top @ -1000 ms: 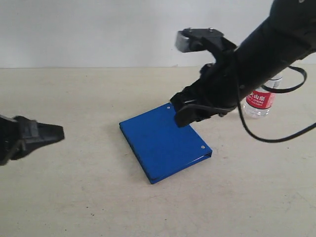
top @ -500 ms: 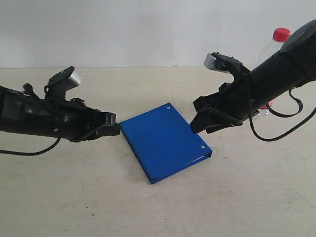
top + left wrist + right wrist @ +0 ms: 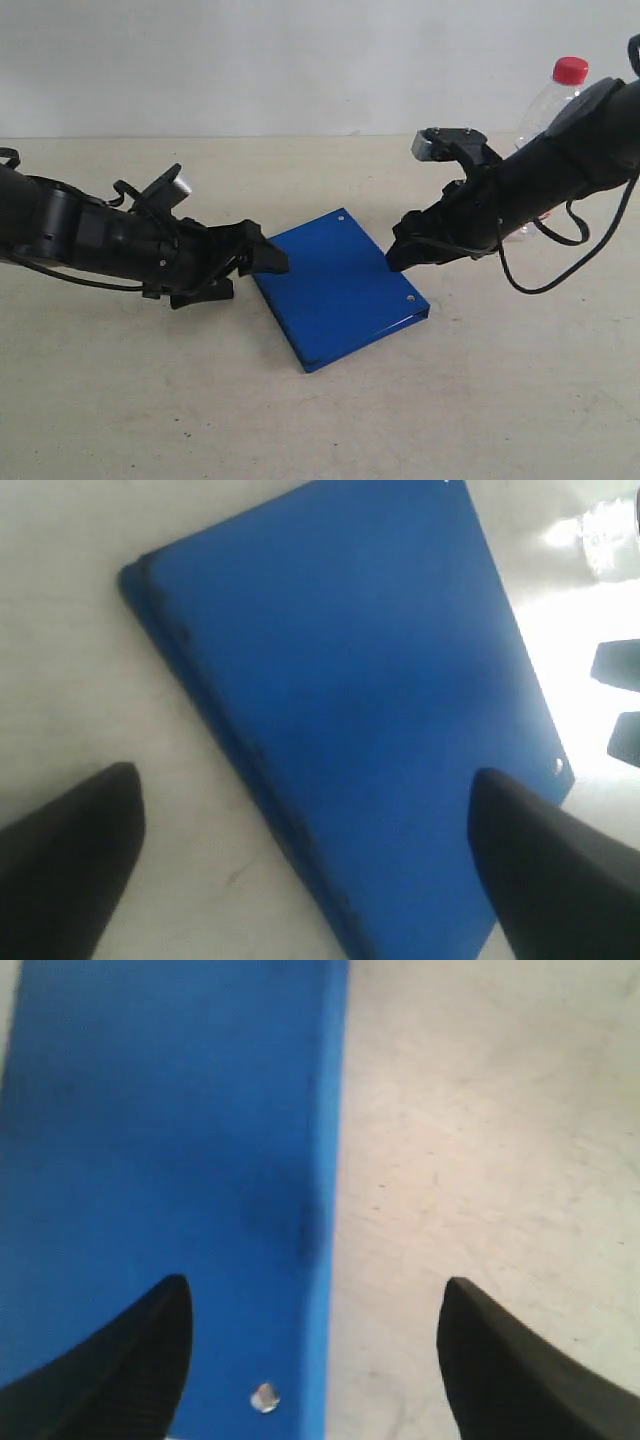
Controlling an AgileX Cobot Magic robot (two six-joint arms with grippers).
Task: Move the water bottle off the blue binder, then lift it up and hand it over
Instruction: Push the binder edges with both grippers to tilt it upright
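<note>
The blue binder [image 3: 335, 288] lies flat on the table with nothing on it. Off the binder, the water bottle [image 3: 553, 100] stands upright at the far right, its red cap showing above my right arm and its label hidden behind the arm. My left gripper [image 3: 258, 276] is open at the binder's left edge; in the left wrist view its gripper [image 3: 305, 815] straddles the binder [image 3: 350, 680] edge. My right gripper [image 3: 398, 256] is open at the binder's right edge. In the right wrist view the gripper [image 3: 315, 1305] spans the binder [image 3: 160, 1110] spine edge, beside a silver rivet [image 3: 264, 1397].
The table [image 3: 300, 420] is a plain beige surface and a pale wall stands behind it. A black cable [image 3: 520, 275] loops down from my right arm toward the tabletop.
My left arm has reached in from the left up to the binder's edge. My right arm has drawn back off the binder and lowered to its right edge, uncovering the standing bottle.
</note>
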